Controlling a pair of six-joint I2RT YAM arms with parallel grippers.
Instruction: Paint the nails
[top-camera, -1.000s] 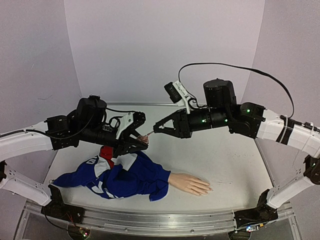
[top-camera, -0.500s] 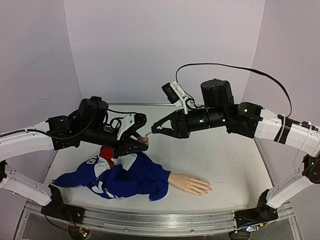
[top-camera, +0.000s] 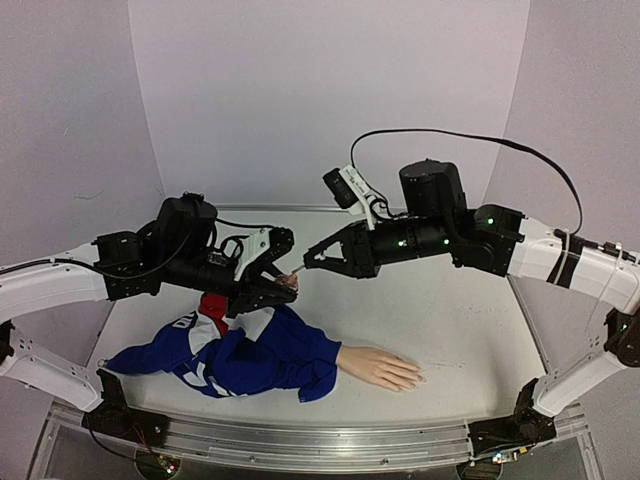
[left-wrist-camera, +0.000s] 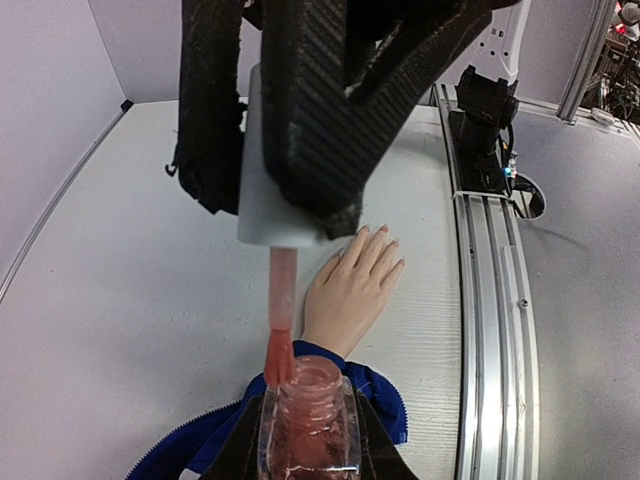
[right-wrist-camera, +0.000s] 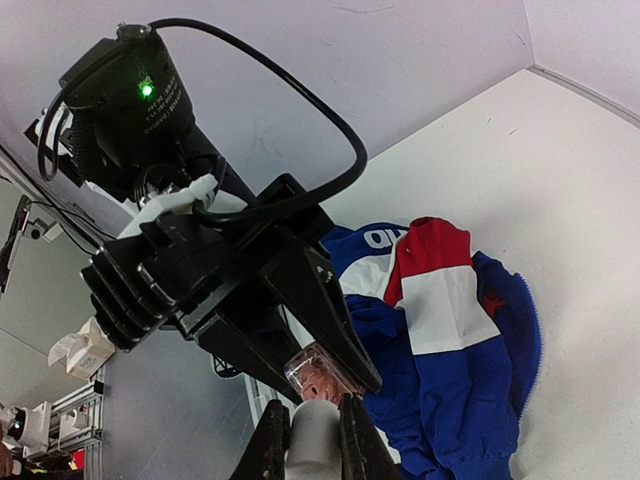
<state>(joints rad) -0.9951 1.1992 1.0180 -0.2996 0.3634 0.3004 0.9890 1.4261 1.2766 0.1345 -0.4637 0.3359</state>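
Loading brush (left-wrist-camera: 279, 352) at bottle (left-wrist-camera: 305, 418), I'm guessing; left jaws gripping bottle, right jaws gripping cap (left-wrist-camera: 262, 200); nails (left-wrist-camera: 384, 231) needing steady aim next.

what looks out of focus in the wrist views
Left wrist view: the pinkish glass polish bottle at the bottom edge is soft, the beige mannequin hand sharper; right wrist view: the white brush cap at the bottom is blurred.
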